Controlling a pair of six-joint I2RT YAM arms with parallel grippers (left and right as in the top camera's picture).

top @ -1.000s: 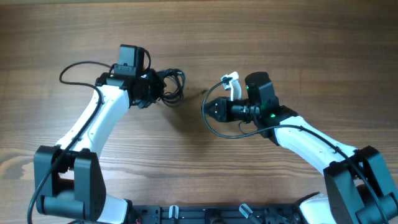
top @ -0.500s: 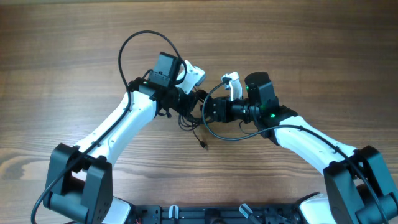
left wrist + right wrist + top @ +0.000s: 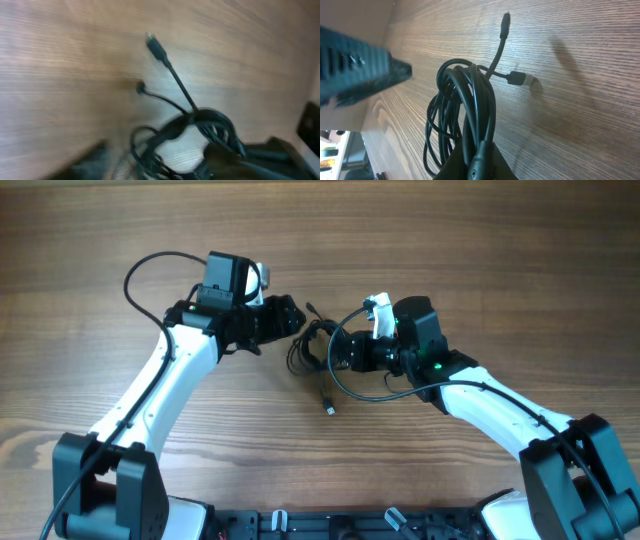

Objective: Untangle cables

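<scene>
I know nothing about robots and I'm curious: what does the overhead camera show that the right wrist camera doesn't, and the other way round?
Only overhead: both white arms whole, the left arm and the right arm, reaching toward each other. Only the right wrist: a close-up of the separate loops of the cables, running into the right arm's jaws. Both: the black cables bunched above the wooden table.

Blurred close view of thin black cables [image 3: 200, 130] bunched above a wooden table [image 3: 60, 60].
The cables coil loosely low in the frame, right of centre. One straight end with a long plug [image 3: 155, 46] sticks up toward the upper left, and a shorter end [image 3: 141, 88] curves out below it. A dark shape [image 3: 87, 160] at the lower left is too blurred to name.
</scene>
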